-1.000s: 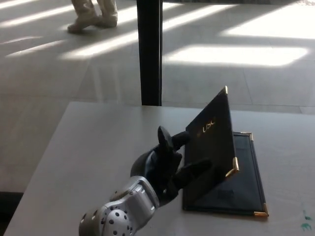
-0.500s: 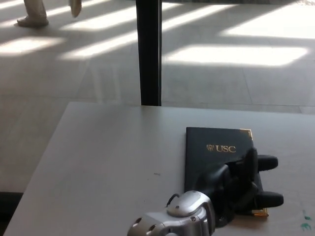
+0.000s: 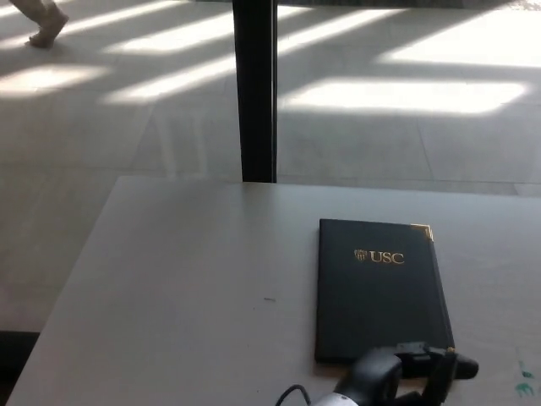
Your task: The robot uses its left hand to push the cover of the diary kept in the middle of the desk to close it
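Note:
The diary (image 3: pixel 380 289) lies closed and flat on the grey desk (image 3: pixel 186 288), right of the middle. Its cover is dark navy with gold "USC" lettering and gold corner caps. My left hand (image 3: pixel 406 376) shows at the bottom edge, just below the diary's near edge. Its black fingers (image 3: pixel 439 365) are spread apart and hold nothing. Only the top of the hand is in the picture; the wrist is cut off. The right hand does not show.
A black pillar (image 3: pixel 254 89) stands behind the desk's far edge. Beyond it is a tiled floor with sunlit stripes. A person's foot (image 3: pixel 42 21) is at the top left corner. Small teal marks (image 3: pixel 524 379) sit near the desk's right edge.
A second ago the cover stood half raised against my left hand. It then dropped flat with the hand on it. Now the hand has slid back toward me, off the diary.

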You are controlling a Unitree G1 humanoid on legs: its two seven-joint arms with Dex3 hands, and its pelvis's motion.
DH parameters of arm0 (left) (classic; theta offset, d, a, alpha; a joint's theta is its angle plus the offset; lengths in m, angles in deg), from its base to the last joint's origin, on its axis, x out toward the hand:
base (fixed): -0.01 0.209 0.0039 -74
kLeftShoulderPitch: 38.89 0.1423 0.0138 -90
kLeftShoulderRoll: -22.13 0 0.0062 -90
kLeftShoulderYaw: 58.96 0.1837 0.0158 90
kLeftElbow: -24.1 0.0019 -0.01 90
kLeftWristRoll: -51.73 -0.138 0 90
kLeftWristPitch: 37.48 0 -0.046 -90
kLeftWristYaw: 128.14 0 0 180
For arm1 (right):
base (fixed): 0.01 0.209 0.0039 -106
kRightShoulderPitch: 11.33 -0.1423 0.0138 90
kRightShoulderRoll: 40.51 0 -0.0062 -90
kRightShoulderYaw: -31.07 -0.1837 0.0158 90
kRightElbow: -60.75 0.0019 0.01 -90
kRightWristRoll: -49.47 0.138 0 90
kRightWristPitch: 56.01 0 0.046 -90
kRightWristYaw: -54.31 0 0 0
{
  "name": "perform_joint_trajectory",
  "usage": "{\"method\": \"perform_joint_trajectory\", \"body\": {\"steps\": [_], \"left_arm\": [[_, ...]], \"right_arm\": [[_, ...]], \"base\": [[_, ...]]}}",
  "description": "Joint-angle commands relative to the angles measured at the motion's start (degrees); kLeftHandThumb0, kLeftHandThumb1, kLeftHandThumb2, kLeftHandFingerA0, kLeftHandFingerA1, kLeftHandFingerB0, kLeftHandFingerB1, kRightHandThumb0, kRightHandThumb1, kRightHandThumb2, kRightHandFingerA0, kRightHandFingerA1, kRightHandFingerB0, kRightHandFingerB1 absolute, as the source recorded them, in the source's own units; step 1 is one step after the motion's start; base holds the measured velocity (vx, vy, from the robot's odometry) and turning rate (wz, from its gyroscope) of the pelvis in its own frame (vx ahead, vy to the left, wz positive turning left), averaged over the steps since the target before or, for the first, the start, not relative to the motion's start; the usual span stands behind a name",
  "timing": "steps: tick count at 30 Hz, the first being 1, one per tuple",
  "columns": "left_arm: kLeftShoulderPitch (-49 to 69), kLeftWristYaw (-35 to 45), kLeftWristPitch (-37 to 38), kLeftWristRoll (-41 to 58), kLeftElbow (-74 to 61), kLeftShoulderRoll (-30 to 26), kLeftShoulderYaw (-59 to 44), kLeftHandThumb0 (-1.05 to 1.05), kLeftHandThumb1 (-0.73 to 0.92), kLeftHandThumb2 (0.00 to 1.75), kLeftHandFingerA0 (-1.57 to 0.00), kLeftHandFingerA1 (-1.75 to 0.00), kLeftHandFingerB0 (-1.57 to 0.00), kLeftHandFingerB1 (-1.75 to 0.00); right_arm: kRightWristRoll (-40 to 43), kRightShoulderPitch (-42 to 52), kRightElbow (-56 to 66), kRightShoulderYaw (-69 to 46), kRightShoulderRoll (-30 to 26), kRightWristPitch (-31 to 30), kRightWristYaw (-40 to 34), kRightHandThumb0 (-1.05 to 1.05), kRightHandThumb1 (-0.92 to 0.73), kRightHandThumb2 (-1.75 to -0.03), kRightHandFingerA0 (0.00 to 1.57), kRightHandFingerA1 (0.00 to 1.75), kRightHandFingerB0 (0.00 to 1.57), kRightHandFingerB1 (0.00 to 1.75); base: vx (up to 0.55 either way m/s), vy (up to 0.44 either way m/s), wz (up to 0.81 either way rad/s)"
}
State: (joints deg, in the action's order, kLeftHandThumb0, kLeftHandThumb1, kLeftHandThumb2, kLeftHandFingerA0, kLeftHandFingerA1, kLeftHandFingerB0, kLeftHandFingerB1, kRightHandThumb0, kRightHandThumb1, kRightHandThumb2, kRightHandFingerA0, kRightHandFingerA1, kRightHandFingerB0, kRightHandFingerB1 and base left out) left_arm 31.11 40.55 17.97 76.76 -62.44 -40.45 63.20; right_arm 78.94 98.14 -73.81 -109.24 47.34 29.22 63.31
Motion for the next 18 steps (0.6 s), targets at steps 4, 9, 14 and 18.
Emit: {"method": "perform_joint_trajectory", "body": {"steps": [4,9,14,18], "left_arm": [[-2.3,0.0,-3.5,5.8,-9.1,3.1,-18.4,-1.05,0.92,0.69,-0.53,-0.71,-0.48,-0.63],[-5.6,0.2,-3.8,15.8,-14.3,2.8,-32.8,-1.05,0.92,0.69,-0.53,-0.69,-0.41,-0.63],[-6.2,-4.0,-5.2,20.2,-20.5,1.3,-41.2,-0.96,0.92,0.77,-0.47,-0.66,-0.31,-0.55],[-2.4,-3.1,-4.0,11.1,-22.6,-5.7,-44.6,-0.91,0.92,0.83,-0.43,-0.59,-0.32,-0.49]], "right_arm": [[0.8,2.0,0.9,0.3,-0.3,0.0,0.4,-0.9,-0.9,-0.67,0.65,0.75,0.6,0.59],[0.2,1.2,-2.8,0.3,-0.6,2.0,-0.2,-0.82,-0.65,-1.16,0.73,0.8,0.55,0.63],[0.8,2.4,0.8,0.3,0.9,1.2,-0.5,-0.91,-0.87,-0.66,0.75,0.8,0.65,0.59],[1.2,2.5,0.8,0.2,0.5,0.1,0.4,-0.89,-0.88,-0.66,0.69,0.72,0.61,0.54]], "base": [[0.0,0.0,0.0],[0.0,0.0,0.0],[0.0,0.0,0.0],[0.0,0.0,0.0]]}}
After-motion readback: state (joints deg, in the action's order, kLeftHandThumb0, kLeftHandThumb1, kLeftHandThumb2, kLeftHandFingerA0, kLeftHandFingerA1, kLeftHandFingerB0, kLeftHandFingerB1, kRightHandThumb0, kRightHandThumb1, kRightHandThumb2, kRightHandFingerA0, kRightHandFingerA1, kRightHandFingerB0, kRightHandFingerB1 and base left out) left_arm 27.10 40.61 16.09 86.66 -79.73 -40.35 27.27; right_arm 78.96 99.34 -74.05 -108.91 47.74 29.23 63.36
